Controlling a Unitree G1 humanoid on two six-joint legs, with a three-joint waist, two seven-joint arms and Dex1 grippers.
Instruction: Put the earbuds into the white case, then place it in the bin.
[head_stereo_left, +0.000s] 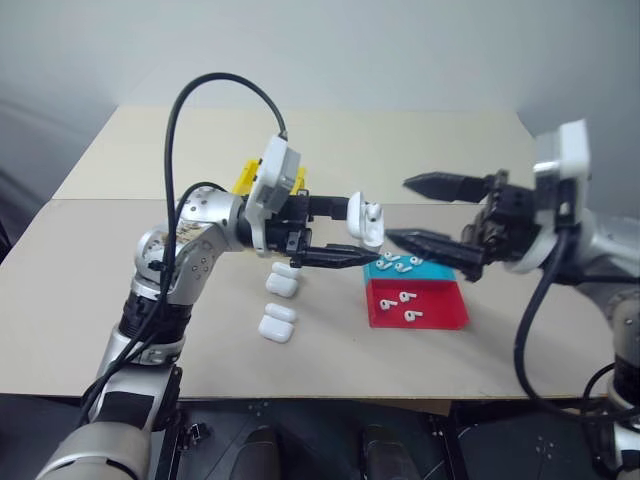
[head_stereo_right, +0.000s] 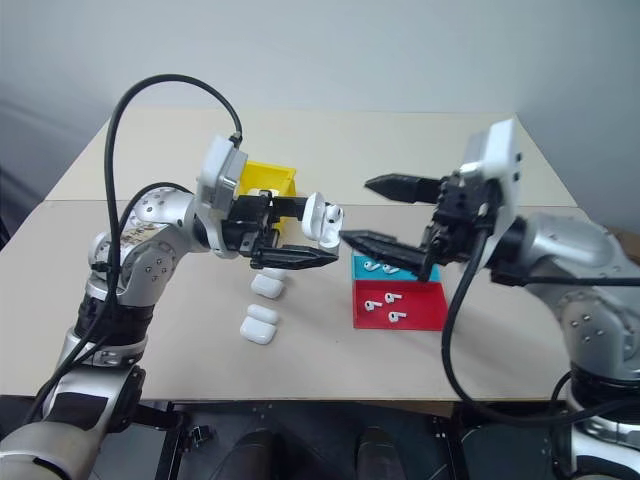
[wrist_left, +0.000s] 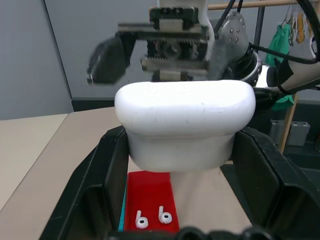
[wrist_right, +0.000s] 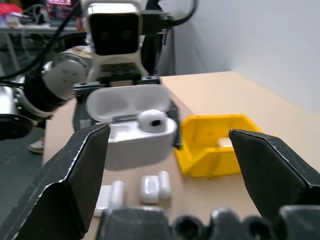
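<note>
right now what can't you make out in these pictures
- Inside of the yellow bin: in the head views the left arm covers most of it; the right wrist view shows one pale thing inside, too blurred to name.
- Second socket of the open white case: the one earbud is seated; the other socket is blurred.
- Earbuds on the tray: too small to count surely.

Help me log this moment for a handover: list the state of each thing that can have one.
left gripper: shut on the white case.
white case: lid open, one earbud seated in it.
right gripper: open, holding nothing.
bin: upright on the table.
tray: flat, loose earbuds on it.
spare cases: lying closed on the table.
</note>
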